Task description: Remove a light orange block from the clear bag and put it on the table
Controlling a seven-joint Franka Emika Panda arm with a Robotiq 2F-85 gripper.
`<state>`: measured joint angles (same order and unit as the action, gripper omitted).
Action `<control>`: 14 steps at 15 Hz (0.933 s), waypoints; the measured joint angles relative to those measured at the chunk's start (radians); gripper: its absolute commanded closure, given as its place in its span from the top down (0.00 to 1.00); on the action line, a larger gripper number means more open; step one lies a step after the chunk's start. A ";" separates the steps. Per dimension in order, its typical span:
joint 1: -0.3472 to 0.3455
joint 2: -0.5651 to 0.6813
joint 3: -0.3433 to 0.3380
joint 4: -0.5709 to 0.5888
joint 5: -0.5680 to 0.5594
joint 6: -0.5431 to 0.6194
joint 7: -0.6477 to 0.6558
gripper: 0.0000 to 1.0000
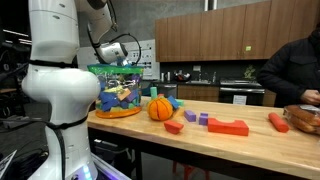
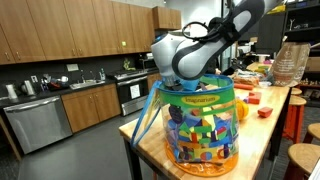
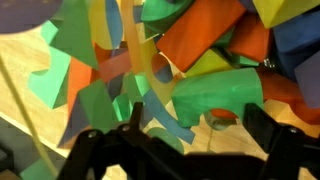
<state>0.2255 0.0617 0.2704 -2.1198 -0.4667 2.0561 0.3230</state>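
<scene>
Gripper [image 3: 192, 128] hangs low inside the bag [image 2: 200, 125], its two dark fingers [image 3: 108, 148] spread wide and pinching nothing. In the wrist view they frame a jumbled heap of toys [image 3: 230, 95] in green, yellow, blue and orange, and a green piece with a half-round notch lies in the gap between them. What looks like the light orange block [image 3: 112, 66] sits in that heap, beside a stronger orange-red piece [image 3: 195, 45]; the blur makes it hard to be sure which piece it is, and no finger touches it. In both exterior views the arm [image 2: 190, 50] bends down through the bag's open top, where a green band [image 2: 200, 97] runs round the rim. The bag stands upright near the end of the table [image 1: 250, 143], close to the robot. On the wood just beside the bag rests an orange ball [image 1: 160, 108]; further along lie purple blocks [image 1: 190, 117] and red-orange blocks [image 1: 228, 127], well apart from the bag. A person [image 1: 295, 65] in dark clothes stands at the far end.
</scene>
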 measured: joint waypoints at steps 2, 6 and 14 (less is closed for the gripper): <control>0.000 0.001 -0.002 0.000 0.000 0.003 0.000 1.00; 0.000 0.001 -0.004 0.001 0.000 0.003 0.000 0.61; 0.000 0.002 -0.009 0.006 0.000 -0.016 0.035 0.01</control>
<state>0.2255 0.0639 0.2618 -2.1141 -0.4667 2.0398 0.3579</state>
